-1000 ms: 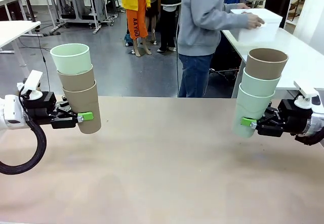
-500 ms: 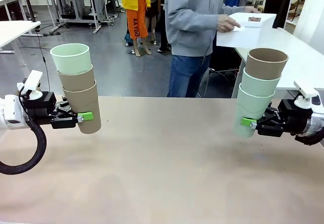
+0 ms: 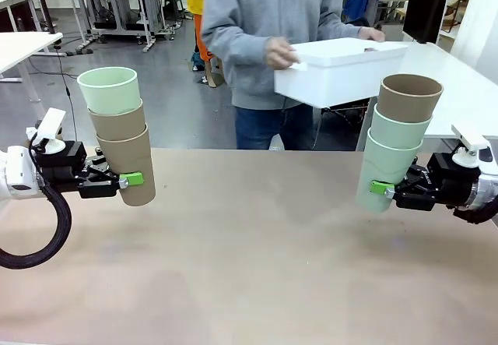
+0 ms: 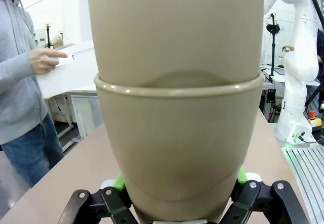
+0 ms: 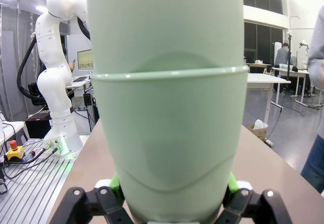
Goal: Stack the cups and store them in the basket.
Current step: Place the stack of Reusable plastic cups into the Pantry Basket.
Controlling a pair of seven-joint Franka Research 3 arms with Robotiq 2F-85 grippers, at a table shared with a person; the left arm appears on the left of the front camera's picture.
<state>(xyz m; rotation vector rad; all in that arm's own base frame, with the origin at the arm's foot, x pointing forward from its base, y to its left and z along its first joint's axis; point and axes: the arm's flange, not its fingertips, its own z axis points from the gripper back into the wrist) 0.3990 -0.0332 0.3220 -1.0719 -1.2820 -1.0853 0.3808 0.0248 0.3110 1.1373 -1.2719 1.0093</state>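
At the table's left side my left gripper [image 3: 124,180] is shut on the bottom tan cup of a stack of three cups [image 3: 120,135], two tan-brown with a mint one on top, held upright above the table. That same tan stack [image 4: 177,97] looms close in the left wrist view. My right gripper [image 3: 383,189] is shut on the bottom mint cup of the other stack [image 3: 397,139], two mint with a tan one on top; the mint stack [image 5: 167,97] stands between its green pads. A person at the far edge holds the white basket [image 3: 342,71] in both hands above the table's far side.
The tan table [image 3: 249,259] is bare between the two stacks. A white side table [image 3: 467,88] stands behind the right arm, and another white arm [image 4: 296,62] stands on its base off the table's end. Desks and people are farther back.
The person has turned from the side table and carried the white basket leftwards, towards the table's far middle. Both arms and their cup stacks have stayed still.
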